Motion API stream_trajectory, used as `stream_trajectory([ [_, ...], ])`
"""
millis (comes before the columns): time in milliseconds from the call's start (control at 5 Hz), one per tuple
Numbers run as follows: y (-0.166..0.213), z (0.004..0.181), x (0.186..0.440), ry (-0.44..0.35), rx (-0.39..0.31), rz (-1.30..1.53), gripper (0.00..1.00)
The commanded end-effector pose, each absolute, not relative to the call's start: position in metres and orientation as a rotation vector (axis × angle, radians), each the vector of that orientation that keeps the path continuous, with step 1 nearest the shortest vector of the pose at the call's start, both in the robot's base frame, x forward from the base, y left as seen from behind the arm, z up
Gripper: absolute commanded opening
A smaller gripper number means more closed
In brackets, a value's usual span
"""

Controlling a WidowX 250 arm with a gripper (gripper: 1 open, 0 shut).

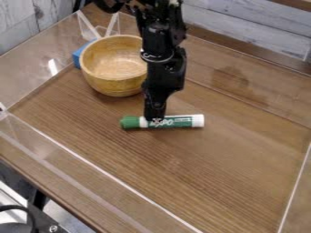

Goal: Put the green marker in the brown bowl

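Note:
The green marker point(174, 121) lies flat on the wooden table, its white end pointing right. My gripper point(153, 118) points straight down over the marker's left half, with its fingertips at the top of the green barrel. The marker still rests on the table surface. The brown bowl point(116, 64) stands behind and to the left of the gripper, a little apart from the arm, and nothing shows inside it.
A small blue object point(76, 56) peeks out behind the bowl's left side. A clear raised wall point(36, 136) borders the table point(206, 173) along the left and front. A pale plank wall runs across the back right.

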State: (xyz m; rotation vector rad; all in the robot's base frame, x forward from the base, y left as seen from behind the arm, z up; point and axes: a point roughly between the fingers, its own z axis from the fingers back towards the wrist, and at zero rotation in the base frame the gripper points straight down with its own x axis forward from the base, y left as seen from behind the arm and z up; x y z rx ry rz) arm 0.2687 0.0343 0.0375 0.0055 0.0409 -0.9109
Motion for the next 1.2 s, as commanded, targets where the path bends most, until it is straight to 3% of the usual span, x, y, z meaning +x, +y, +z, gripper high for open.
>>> stream_trajectory([
  [0,0.0408,0.0578,0.2808,-0.02,0.046,-0.897,0.0],
  [200,0.0427,0.0615,0.2808,-0.019,0.043,-0.892,0.0],
  [600,0.0389,0.0567,0.2787,-0.09,0.021,-0.881,0.0],
  [800,0.037,0.0546,0.2784,-0.116,0.005,-0.87,1.0],
  [1000,0.0353,0.0539,0.2784,-0.138,-0.011,-0.863,0.0],
])
